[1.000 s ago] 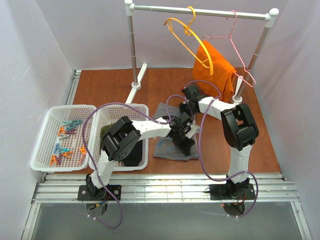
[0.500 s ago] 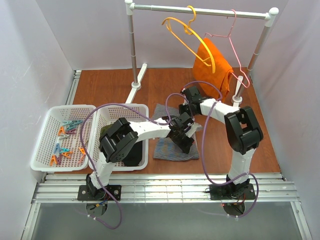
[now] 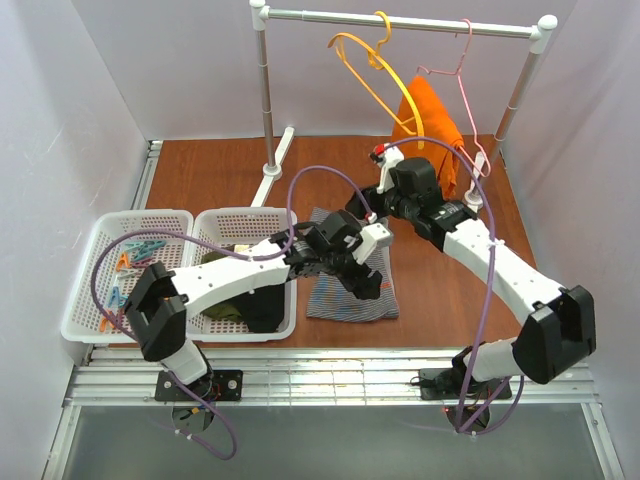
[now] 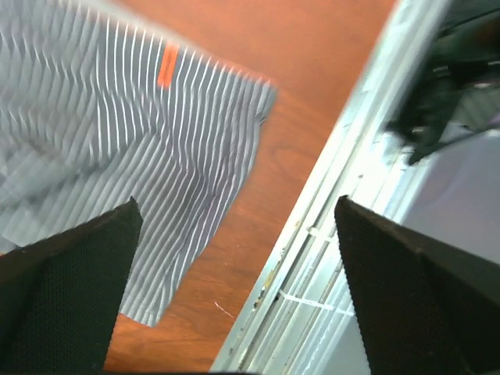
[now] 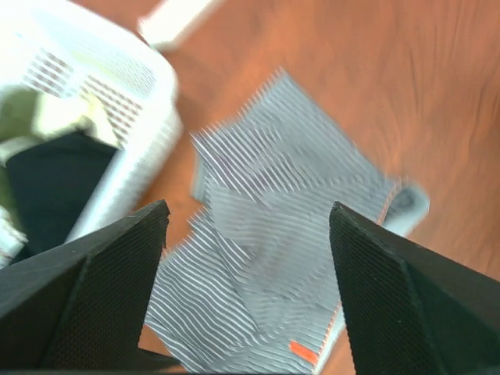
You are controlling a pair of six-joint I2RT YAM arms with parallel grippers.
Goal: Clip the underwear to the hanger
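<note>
No legible writing anywhere, even on the underwear (image 4: 94, 148) and its orange tag (image 4: 167, 65).

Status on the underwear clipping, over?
Left gripper open, right gripper open, both empty over the underwear. Underwear flat on the table, unclipped. Hanger on the rail, path looks clear.

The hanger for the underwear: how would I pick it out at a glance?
Find the white rail across the back. Two hangers hang from it; the hanger is the left one. It is yellow-orange plastic and bare, while the pink wire hanger beside it carries an orange cloth.
</note>
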